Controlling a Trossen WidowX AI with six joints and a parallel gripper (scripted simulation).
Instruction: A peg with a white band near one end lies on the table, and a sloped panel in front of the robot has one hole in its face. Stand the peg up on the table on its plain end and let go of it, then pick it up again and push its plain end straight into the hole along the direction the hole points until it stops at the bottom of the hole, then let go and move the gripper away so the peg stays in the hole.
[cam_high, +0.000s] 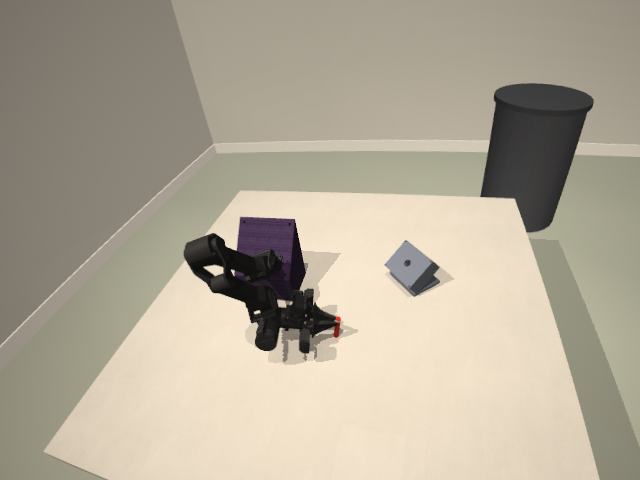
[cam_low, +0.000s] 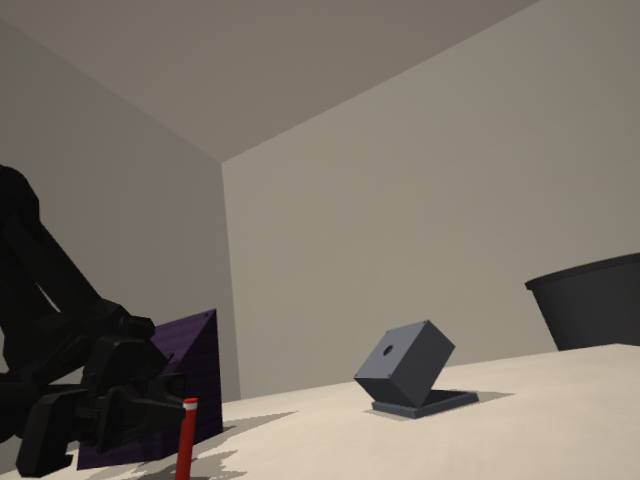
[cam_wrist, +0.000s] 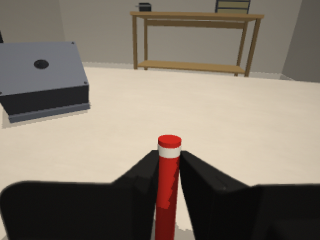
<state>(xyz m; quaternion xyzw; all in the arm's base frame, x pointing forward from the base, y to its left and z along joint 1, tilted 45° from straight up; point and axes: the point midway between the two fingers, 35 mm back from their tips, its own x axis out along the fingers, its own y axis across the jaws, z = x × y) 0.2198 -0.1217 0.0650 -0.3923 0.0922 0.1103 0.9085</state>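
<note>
A red peg (cam_high: 336, 329) (cam_low: 186, 439) (cam_wrist: 167, 200) with a white band near its top end is held nearly upright, plain end down. My gripper (cam_high: 337, 322) (cam_low: 184, 411) (cam_wrist: 168, 157) reaches it from the side, almost level, and is shut on it just below the band. The peg's lower end is cut off in the exterior view and the wrist view; whether it touches the table cannot be told. The grey sloped panel (cam_high: 419, 266) (cam_low: 408, 356) (cam_wrist: 35, 77) stands on its base farther off, its face with one dark hole tilted upward.
A purple wedge-shaped block (cam_high: 266, 235) (cam_low: 204, 382) stands beside and behind the arm. The pale table (cam_high: 439, 387) (cam_low: 320, 439) (cam_wrist: 240, 125) bears the block and the grey panel. A dark bin (cam_high: 532, 155) (cam_low: 589, 310) stands beyond the table's far right corner. A wooden bench (cam_wrist: 200, 17) is in the background of the wrist view.
</note>
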